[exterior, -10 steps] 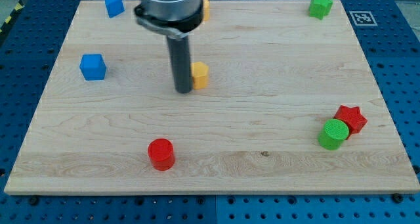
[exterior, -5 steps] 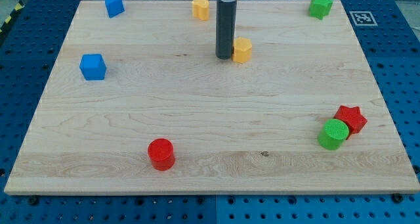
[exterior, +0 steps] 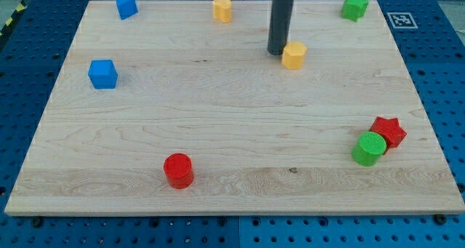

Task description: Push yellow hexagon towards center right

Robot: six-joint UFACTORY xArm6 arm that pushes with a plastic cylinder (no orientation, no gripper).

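Note:
The yellow hexagon (exterior: 293, 55) lies on the wooden board (exterior: 232, 132) in its upper middle, a little right of centre. My dark rod comes down from the view's top, and my tip (exterior: 277, 52) stands right against the hexagon's upper-left side, touching it or nearly so.
A second yellow block (exterior: 222, 9) lies at the top centre. A blue block (exterior: 126, 5) is at the top left and a blue cube (exterior: 102, 73) at the left. A green star (exterior: 354, 6) is at the top right. A red cylinder (exterior: 178, 169) is at the bottom; a green cylinder (exterior: 369, 148) touches a red star (exterior: 388, 131) at the right.
My tip has moved right and up across the board, pushing the yellow hexagon along from the board's middle to the upper middle right. The other blocks have not moved.

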